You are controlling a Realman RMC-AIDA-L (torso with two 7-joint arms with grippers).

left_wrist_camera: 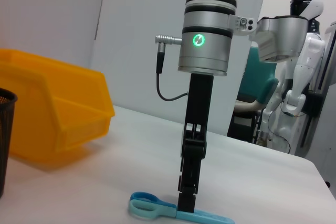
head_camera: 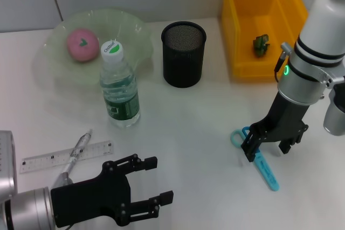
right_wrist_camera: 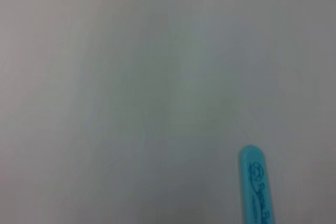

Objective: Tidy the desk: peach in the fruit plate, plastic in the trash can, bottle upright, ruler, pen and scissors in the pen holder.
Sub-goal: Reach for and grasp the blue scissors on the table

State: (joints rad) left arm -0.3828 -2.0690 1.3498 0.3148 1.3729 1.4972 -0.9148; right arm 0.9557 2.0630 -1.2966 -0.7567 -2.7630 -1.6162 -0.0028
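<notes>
The teal scissors (head_camera: 267, 172) lie flat on the white desk at the right, also seen in the left wrist view (left_wrist_camera: 157, 208) and the right wrist view (right_wrist_camera: 255, 187). My right gripper (head_camera: 268, 150) is down over them, open, one finger above them near the handles and the other off to the side. My left gripper (head_camera: 159, 180) hovers open and empty at the near left. The clear ruler (head_camera: 48, 160) and the silver pen (head_camera: 78, 149) lie beside it. The bottle (head_camera: 119, 87) stands upright. The pink peach (head_camera: 82, 44) rests in the pale green fruit plate (head_camera: 129, 28). Green plastic (head_camera: 262, 45) sits in the yellow trash can (head_camera: 240, 30).
The black mesh pen holder (head_camera: 183, 53) stands at the back centre, between the plate and the yellow bin (left_wrist_camera: 47, 114). The pen lies across the ruler. A white humanoid robot (left_wrist_camera: 299, 66) stands off the desk, far behind.
</notes>
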